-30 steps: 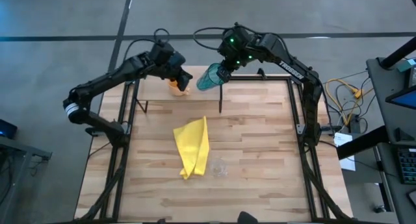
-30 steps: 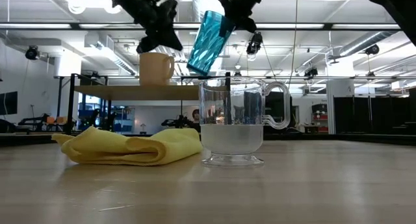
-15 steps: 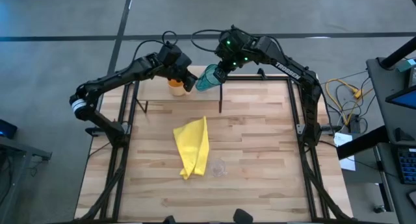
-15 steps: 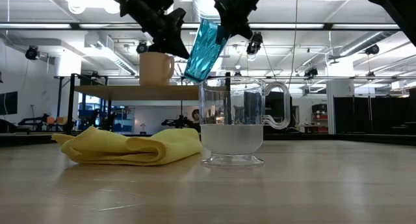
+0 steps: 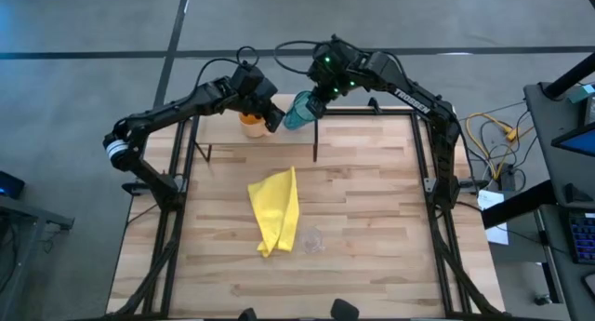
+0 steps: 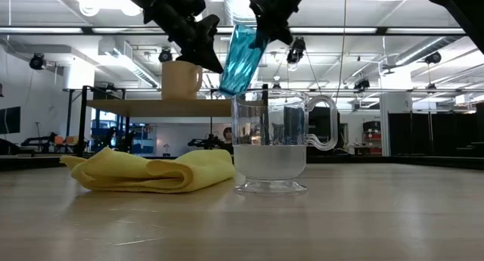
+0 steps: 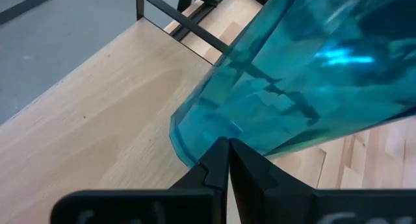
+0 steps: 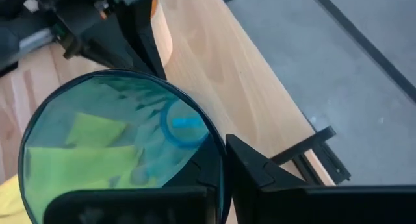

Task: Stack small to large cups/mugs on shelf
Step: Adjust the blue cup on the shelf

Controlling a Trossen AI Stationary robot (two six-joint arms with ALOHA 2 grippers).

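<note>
The shelf (image 5: 367, 110) is seen at the far edge of the table (image 5: 372, 219), directly beneath both grippers. The tumbler (image 6: 240, 58) is held tilted above the shelf, its rim clamped between the fingers of the right gripper (image 5: 316, 101), with its base hanging lower and leaning toward the mug (image 6: 180, 79). In the right wrist view the open mouth of the tumbler (image 8: 120, 143) is presented straight to the camera, one finger inside the rim and one outside. The left gripper (image 5: 271, 117) is found just beside the tumbler's base, on the mug side; in the left wrist view its fingers (image 7: 211, 175) are closed together with nothing between them, the tips at or very near the teal wall (image 7: 305, 74); contact cannot be confirmed. The mug stands upright on the shelf, just beside the left gripper. The glass (image 6: 272, 144) stands on the table, well apart from both grippers, near the cloth (image 5: 276, 209). The step in hand is judged to be the placing of the tumbler on the shelf beside the mug, with the left gripper apparently steadying or guiding its base. For the next move the tumbler would need to be brought upright and lowered until its base sits flat on the board, clear of the mug, before the rim is released. The glass is not yet on the shelf.
</note>
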